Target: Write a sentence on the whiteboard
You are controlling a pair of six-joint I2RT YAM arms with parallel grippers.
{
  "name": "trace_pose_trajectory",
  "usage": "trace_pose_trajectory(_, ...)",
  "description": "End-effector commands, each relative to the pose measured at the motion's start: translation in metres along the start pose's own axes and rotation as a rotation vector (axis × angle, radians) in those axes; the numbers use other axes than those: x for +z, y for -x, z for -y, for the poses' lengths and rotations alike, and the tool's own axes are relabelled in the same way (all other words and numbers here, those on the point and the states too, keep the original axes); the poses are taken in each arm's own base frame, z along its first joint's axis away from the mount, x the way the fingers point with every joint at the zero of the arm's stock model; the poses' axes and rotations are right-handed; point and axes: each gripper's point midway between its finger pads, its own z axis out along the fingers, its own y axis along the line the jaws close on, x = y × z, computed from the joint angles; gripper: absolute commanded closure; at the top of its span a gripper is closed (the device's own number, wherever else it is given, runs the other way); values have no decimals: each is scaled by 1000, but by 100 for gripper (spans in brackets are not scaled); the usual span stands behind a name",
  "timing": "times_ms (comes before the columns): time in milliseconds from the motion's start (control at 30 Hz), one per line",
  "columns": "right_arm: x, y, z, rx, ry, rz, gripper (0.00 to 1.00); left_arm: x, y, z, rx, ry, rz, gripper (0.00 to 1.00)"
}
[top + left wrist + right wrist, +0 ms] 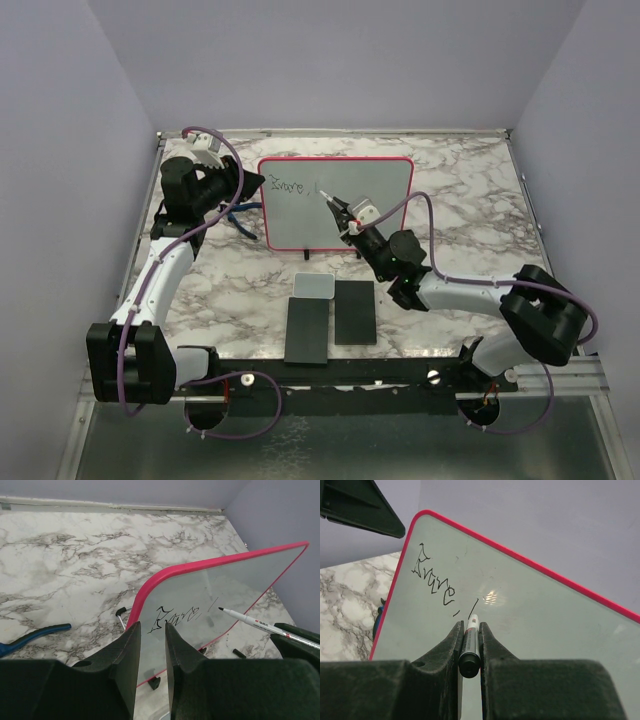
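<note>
Left arm is bending at the elbow and reaching along the left side, left gripper (151, 632) hovering beside the left rim of the whiteboard (380, 215). Right arm is stretching in from the right, right gripper (470, 627) pinching a marker (469, 652) tight. The tip is sitting by a short slanted stroke just right of the sentence (432, 582); contact unclear. Whiteboard is standing upright on small black feet mid-bench (470, 200), with a glossy white face and a red-pink rounded rim. The sentence is a thin dark scrawl running along the board's upper left. Bench is showing marble veining. A grey-white rounded pad (314, 285) and two flat black slabs (306, 332) are lying in front of the board. A blue handle (30, 637) is lying to the board's left.
</note>
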Motion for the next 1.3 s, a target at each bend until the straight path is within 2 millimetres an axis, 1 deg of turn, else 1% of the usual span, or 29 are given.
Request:
trace_pose_trajectory(0, 6, 5, 6, 8, -42, 12, 99, -4, -2, 2, 11, 4, -1, 73)
trace_pose_trajectory(333, 9, 3, 8, 1, -60, 11, 99, -4, -2, 3, 11, 1, -2, 73)
trace_pose_trajectory(667, 11, 8, 10, -4, -68, 28, 99, -4, -3, 2, 11, 2, -4, 73)
trace_pose_trajectory(967, 14, -3, 6, -14, -61, 0, 99, -4, -3, 2, 11, 1, -4, 73)
trace_pose_trajectory(1267, 15, -6, 4, -12, -56, -11, 99, -4, -3, 3, 12, 1, -4, 73)
